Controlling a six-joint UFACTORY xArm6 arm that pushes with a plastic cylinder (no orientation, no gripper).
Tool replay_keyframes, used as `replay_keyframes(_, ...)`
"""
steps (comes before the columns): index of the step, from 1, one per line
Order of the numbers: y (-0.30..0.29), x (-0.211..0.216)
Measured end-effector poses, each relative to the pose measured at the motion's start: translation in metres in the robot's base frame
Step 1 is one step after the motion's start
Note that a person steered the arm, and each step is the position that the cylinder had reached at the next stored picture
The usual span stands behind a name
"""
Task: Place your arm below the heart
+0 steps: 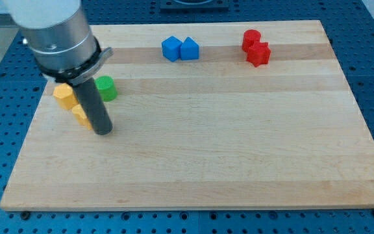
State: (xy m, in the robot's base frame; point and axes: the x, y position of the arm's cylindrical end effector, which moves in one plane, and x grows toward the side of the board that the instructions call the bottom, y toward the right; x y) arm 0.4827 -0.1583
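Near the board's left edge, my tip (pixel 103 132) rests just below a partly hidden yellow block (pixel 80 115), possibly the heart; the rod has no jaws. If so, placement looks essentially done. Green block (pixel 105 88) lies above.

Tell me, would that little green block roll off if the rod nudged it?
Probably not. The green block looks like a short cylinder standing on its flat end, so it should slide across the smooth wooden board. It looks small and light, and could spin if my tip hits off-centre.
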Motion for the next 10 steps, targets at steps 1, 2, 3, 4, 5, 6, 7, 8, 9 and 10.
replay_keyframes(1,-0.015,0.006)
replay_keyframes(2,-0.067,-0.002)
replay_keyframes(3,-0.095,-0.026)
replay_keyframes(4,-0.121,-0.004)
replay_keyframes(5,-0.146,-0.004)
replay_keyframes(6,-0.136,-0.022)
replay_keyframes(7,-0.111,-0.008)
replay_keyframes(8,-0.081,0.014)
replay_keyframes(9,-0.052,0.014)
replay_keyframes(10,-0.067,0.009)
